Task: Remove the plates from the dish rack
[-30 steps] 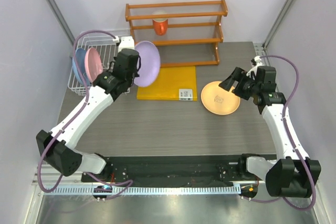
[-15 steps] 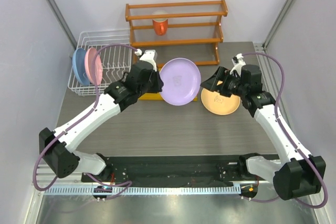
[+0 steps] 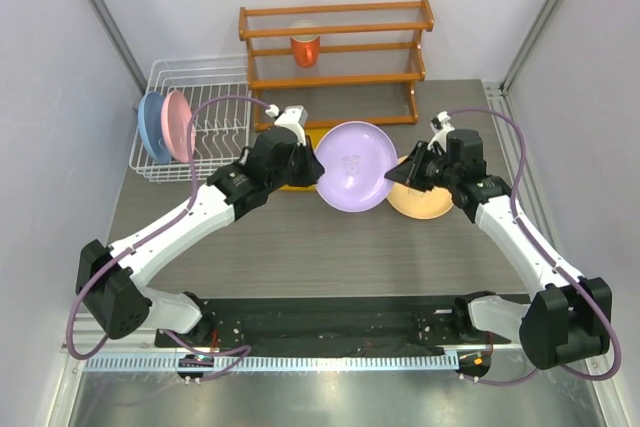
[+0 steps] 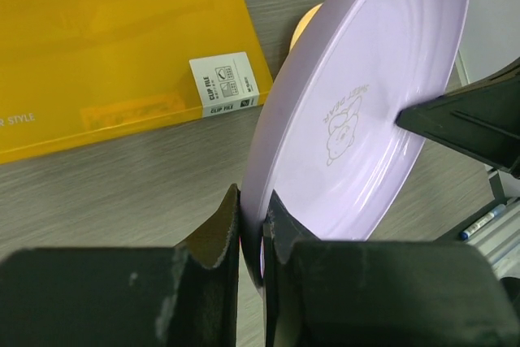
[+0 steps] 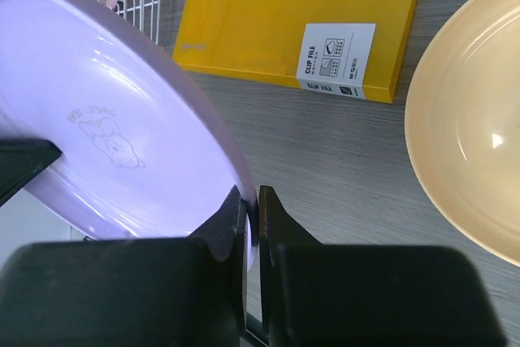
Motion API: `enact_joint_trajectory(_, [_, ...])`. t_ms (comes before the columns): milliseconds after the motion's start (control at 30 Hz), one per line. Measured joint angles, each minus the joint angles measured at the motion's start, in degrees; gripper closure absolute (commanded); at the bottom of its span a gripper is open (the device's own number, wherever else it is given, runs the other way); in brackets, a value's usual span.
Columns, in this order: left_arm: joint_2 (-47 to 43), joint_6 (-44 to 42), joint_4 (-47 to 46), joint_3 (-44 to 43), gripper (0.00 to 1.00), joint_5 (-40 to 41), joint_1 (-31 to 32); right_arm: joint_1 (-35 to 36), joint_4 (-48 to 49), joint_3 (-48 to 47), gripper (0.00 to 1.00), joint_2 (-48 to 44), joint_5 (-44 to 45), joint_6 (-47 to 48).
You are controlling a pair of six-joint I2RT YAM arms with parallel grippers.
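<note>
From above: glossy round lilac plate (image 3: 352,169) aloft over the grey table (image 3: 300,237), pinched at opposite rims by left gripper (image 3: 308,159) and right gripper (image 3: 402,173). Two more upright in the white wire dish rack (image 3: 205,72) — pink plate (image 3: 182,125), blue plate (image 3: 150,119); peach plate (image 3: 427,205) flat, partly beneath the lilac.

Left wrist: fingers clamped on the thin rim, yellow folder (image 4: 106,38) behind.

Right wrist: narrow clamp on the rim, bare woodgrain beyond.

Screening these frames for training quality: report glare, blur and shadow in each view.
Top external: even, diffuse light, soft shadows, everything sharp. Left wrist: the left gripper looks dark and soft-edged up close; the lilac plate print is legible. Right wrist: small glare spots on the lilac plate and the peach plate; the yellow file's label is sharp.
</note>
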State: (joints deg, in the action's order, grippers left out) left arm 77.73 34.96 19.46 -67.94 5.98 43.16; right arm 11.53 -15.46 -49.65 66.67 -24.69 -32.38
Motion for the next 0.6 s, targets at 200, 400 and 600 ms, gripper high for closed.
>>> enact_joint_trajectory(200, [-0.22,-0.17,-1.29,0.61,0.34,0.72,0.02,-0.37,-1.55,0.22,0.99,-0.63,4.68,0.55])
enact_joint_trajectory(400, [-1.75,-2.82,-0.28,0.83,0.19,5.42,0.07,-9.73,-5.33,0.33,0.99,-0.63,8.09,0.81])
enact_joint_trajectory(600, [-6.12,-5.75,2.80,3.23,0.08,13.40,0.07,-19.41,-7.74,0.46,0.99,5.51,9.44,2.25])
